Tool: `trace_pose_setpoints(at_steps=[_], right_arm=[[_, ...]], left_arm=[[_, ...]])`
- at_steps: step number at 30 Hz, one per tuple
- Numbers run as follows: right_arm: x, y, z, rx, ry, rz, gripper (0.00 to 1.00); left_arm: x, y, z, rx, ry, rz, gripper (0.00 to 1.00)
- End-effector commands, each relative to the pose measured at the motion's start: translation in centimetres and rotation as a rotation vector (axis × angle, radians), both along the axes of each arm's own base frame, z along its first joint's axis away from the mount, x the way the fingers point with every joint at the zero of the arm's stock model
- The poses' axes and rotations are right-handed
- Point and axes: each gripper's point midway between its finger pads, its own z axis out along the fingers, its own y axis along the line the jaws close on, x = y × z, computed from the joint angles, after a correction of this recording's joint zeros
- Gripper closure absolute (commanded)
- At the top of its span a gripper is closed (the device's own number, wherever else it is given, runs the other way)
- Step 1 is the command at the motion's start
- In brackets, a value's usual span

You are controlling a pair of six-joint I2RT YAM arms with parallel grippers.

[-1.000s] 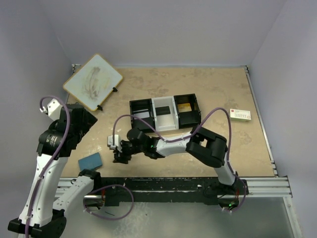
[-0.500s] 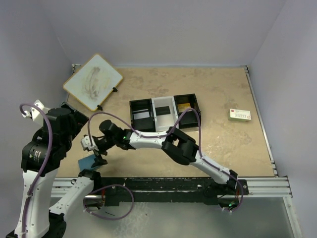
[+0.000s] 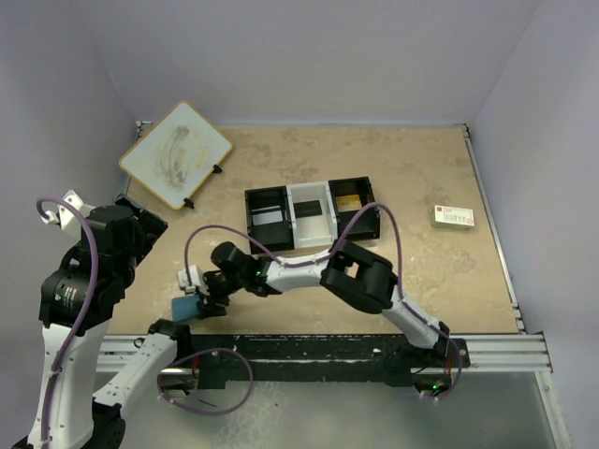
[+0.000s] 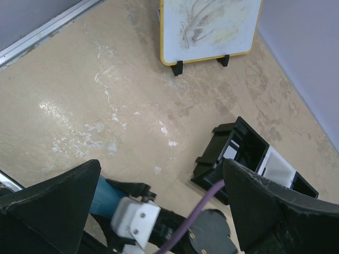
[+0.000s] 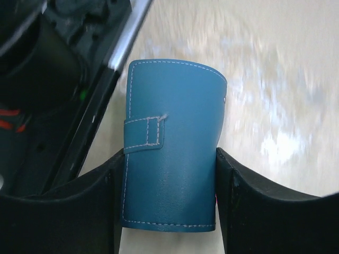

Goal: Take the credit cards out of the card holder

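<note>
**Table** [image 3: 412, 281]: tan top, holding every item below.

**Right arm** [image 3: 374, 276]: reaches from its near-right base across to the near-left corner.

**Left arm** [image 3: 89, 281]: raised at the left, away from the work. The left gripper [image 4: 161, 174] has its fingers spread wide with nothing between them.

**Whiteboard** [image 3: 176, 154]: far left, propped on small feet. Not part of the task.

**Tray** [image 3: 251, 208]: three compartments, centre of table. Its contents are too small to name.

**Card holder** [image 5: 175, 106]: blue, at the near-left edge of the table beside the base rail. It is folded shut, and no card shows at any edge.

**Right gripper** [image 5: 168, 174]: one finger lies against each long side of the holder, so it is clamped across the holder's width. The holder's far end looks bowed, which suggests a squeeze.

**White box** [image 3: 454, 217]: green and red print, right side of the table, well apart from the holder.

**Snap tab** [image 5: 143, 133]: lies across the holder's left edge and looks fastened.

**Progress:** early. The holder is gripped, but it has not been opened and no card has been drawn out.

**Views:**
- The right wrist view alone shows the tab, the stitching and the finger contact.
- The top view shows only a blue patch under the claw, but it alone places the holder on the table.
- The left wrist view shows the left fingers parted and a sliver of blue below them.
</note>
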Motion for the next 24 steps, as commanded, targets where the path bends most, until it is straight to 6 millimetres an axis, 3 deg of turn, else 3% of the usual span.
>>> trace_pose_setpoints(at_steps=[1,4,9,13,15,18,21,24], right_arm=[[3.4,-5.3,0.8,-0.027,0.004,-0.289,0.5],[3.2,-9.4,1.4,-0.046,0.027,-0.409,0.5],[2.5,-17.8,1.2,-0.068,0.177,-0.704,0.47],[1.8,-22.1,2.9,-0.002,0.298,-0.858,0.21],[1.5,-23.3,4.2,0.022,0.342,-0.901,0.02],[1.7,-25.3,6.2,0.032,0.41,-1.002,0.0],[4.4,-28.4,8.7,0.086,0.436,-1.269,0.0],[5.7,-31.9,10.2,0.148,0.535,-1.495,0.0]], left_arm=[[0.3,-0.3,-0.3,-0.017,-0.016,-0.01,0.04],[0.8,-1.1,-2.1,-0.032,0.018,-0.042,0.04],[2.8,-4.4,-6.4,-0.121,0.079,-0.17,0.04],[4.3,-8.1,-10.8,-0.238,0.137,-0.305,0.04],[4.8,-9.8,-12.8,-0.297,0.165,-0.36,0.04],[5.0,-11.1,-14.5,-0.334,0.187,-0.407,0.04],[5.0,-11.3,-15.8,-0.329,0.204,-0.422,0.05],[5.0,-11.7,-17.1,-0.333,0.227,-0.439,0.08]])
